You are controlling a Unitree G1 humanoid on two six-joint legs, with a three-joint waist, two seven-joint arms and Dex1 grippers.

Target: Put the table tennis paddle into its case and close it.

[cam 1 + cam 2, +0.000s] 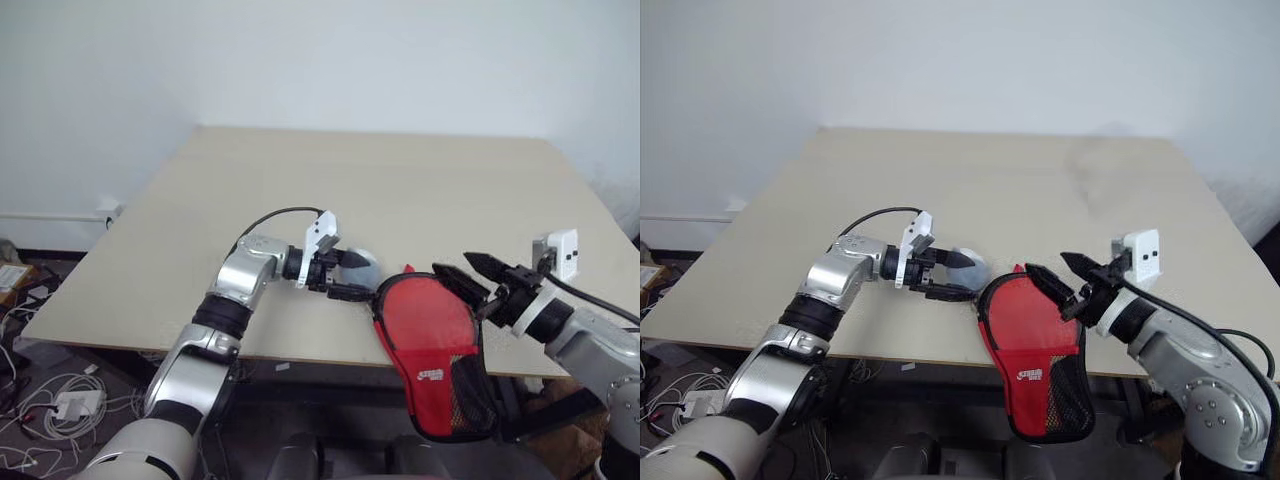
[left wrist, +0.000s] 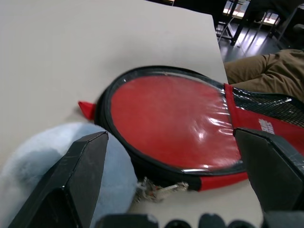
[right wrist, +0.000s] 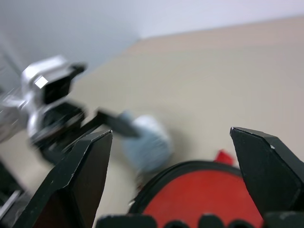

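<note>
The case is a red and black paddle-shaped pouch lying at the table's front edge, and its black mesh end hangs over the edge. Its round end is a glossy red face ringed by black zip edging. The table tennis paddle is hidden. My left gripper is open at the case's round end, its fingers either side of the rim and a small metal zip pull. A pale blue fluffy ball lies beside that finger. My right gripper hovers open just above the case's right edge, holding nothing.
The beige table stretches wide and bare behind the case up to a white wall. Cables and a power strip lie on the floor at left. A person's leg in brown trousers shows beyond the table edge.
</note>
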